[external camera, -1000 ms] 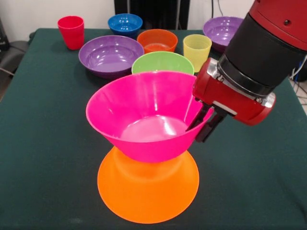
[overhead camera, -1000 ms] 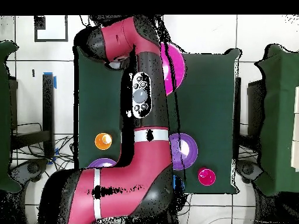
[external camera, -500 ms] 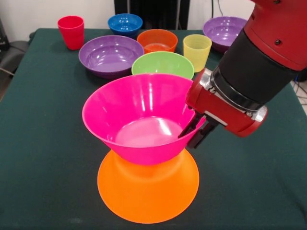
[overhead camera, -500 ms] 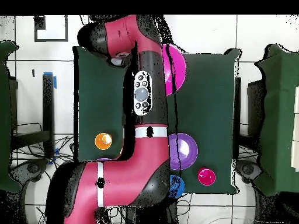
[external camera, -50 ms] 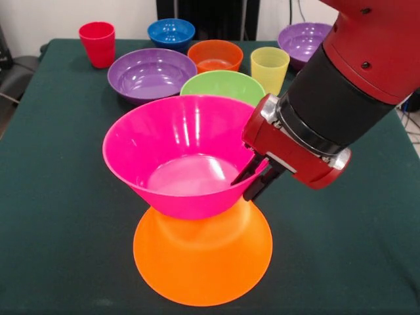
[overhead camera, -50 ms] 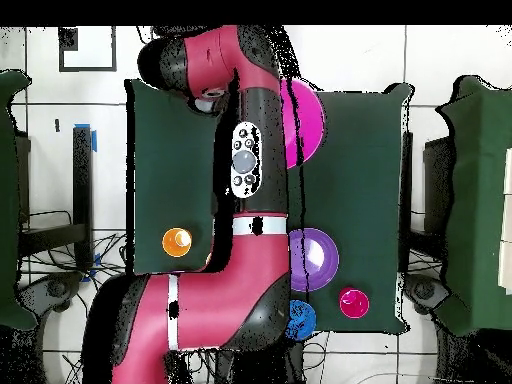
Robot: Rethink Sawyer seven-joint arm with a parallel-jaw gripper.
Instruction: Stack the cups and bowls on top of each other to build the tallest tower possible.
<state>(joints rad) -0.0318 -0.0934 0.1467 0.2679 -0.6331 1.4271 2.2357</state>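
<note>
A large hot pink bowl [external camera, -50 ms: 174,151] sits upright over the upturned large orange bowl [external camera, -50 ms: 203,259], the base of the tower, and is offset a little to the left of it. My gripper [external camera, -50 ms: 245,186] is shut on the pink bowl's right rim, one finger inside and one outside. I cannot tell whether the pink bowl rests on the orange base. In the overhead view the arm [overhead camera, -50 ms: 250,190] hides most of the pink bowl [overhead camera, -50 ms: 310,122].
Behind the tower stand a lime green bowl [external camera, -50 ms: 222,84], a purple bowl [external camera, -50 ms: 151,73], a small red-orange bowl [external camera, -50 ms: 215,54], a blue bowl [external camera, -50 ms: 171,31], a red cup [external camera, -50 ms: 97,42], a yellow cup [external camera, -50 ms: 270,67] and a second purple bowl [external camera, -50 ms: 303,38]. An orange cup [overhead camera, -50 ms: 177,241] shows overhead.
My gripper has carried the pink bowl leftward in the front view, across the orange base. The arm has swung with it.
</note>
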